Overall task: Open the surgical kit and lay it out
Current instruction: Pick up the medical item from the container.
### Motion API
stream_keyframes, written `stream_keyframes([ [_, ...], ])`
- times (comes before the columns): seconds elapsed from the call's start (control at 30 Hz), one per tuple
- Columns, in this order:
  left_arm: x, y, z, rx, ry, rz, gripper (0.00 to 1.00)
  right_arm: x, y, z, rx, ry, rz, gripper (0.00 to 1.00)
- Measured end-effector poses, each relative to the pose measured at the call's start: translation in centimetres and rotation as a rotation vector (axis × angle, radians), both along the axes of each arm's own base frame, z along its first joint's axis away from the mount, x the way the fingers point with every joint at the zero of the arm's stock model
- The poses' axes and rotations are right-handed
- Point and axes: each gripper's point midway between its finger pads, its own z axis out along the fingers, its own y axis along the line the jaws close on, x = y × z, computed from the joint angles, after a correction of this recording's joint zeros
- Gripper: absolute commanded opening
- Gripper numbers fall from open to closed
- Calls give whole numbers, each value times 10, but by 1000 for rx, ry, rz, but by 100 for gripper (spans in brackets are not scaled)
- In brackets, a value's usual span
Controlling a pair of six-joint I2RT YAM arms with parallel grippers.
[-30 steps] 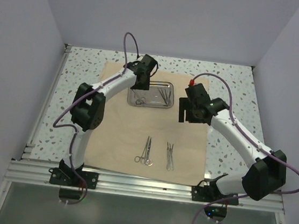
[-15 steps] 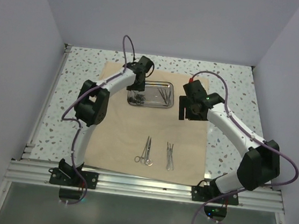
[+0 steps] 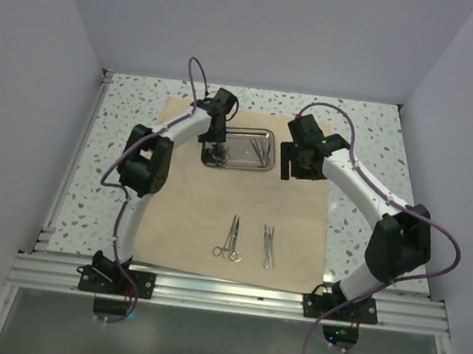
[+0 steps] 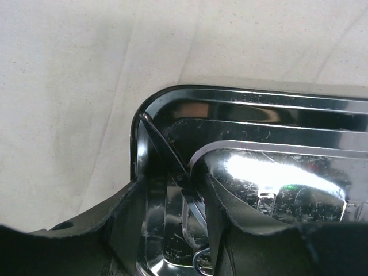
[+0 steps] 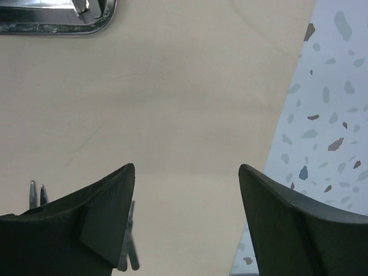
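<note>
The tan cloth wrap (image 3: 242,203) lies spread flat on the table. The steel tray (image 3: 252,149) sits on its far part with slim instruments (image 3: 261,150) inside. My left gripper (image 3: 216,146) is down in the tray's left end. In the left wrist view its fingers (image 4: 129,218) are apart inside the tray (image 4: 259,109), with a silver ring-handled instrument (image 4: 195,215) lying between them. My right gripper (image 3: 294,162) is open and empty above the cloth (image 5: 190,103), right of the tray (image 5: 57,23). Scissors (image 3: 229,239) and forceps (image 3: 269,247) lie on the near cloth.
Speckled tabletop (image 3: 370,132) shows around the cloth, and the cloth's right edge shows in the right wrist view (image 5: 287,115). White walls close in the left, right and back. An aluminium rail (image 3: 232,292) runs along the near edge by the arm bases.
My left gripper has moved down into the tray's left end. My right gripper has shifted a little farther back, staying open beside the tray's right end.
</note>
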Motion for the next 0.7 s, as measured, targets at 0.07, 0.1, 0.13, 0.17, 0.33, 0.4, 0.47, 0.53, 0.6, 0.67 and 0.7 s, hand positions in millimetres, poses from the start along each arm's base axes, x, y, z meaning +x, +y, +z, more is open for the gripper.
stream_keyframes([
  [0.07,4,0,0,-7,-8,4,47,1,1,-2,3,7,2,77],
  [0.1,6,0,0,-11,-12,5,46,1,1,-3,2,11,2,77],
  [0.13,8,0,1,-14,-17,6,46,0,1,-4,2,15,2,77],
  [0.17,11,0,1,-18,-22,7,46,0,1,-5,1,18,2,77],
  [0.33,25,-10,-1,-56,-41,-2,45,1,-1,-6,-3,26,-3,77],
  [0.4,32,-15,-2,-71,-49,-5,43,2,-2,-5,-5,28,-8,77],
  [0.47,40,-17,-2,-76,-63,-5,43,4,-3,-4,-6,28,-10,77],
  [0.53,44,-18,-2,-84,-70,-4,42,6,-3,-3,-6,28,-13,77],
  [0.6,45,-18,-2,-86,-71,-4,40,7,-3,-1,-6,26,-15,77],
  [0.67,45,-18,-3,-87,-71,-3,37,8,-3,-1,-7,27,-16,77],
  [0.7,46,-17,-3,-88,-72,-2,35,8,-4,-1,-8,30,-16,77],
])
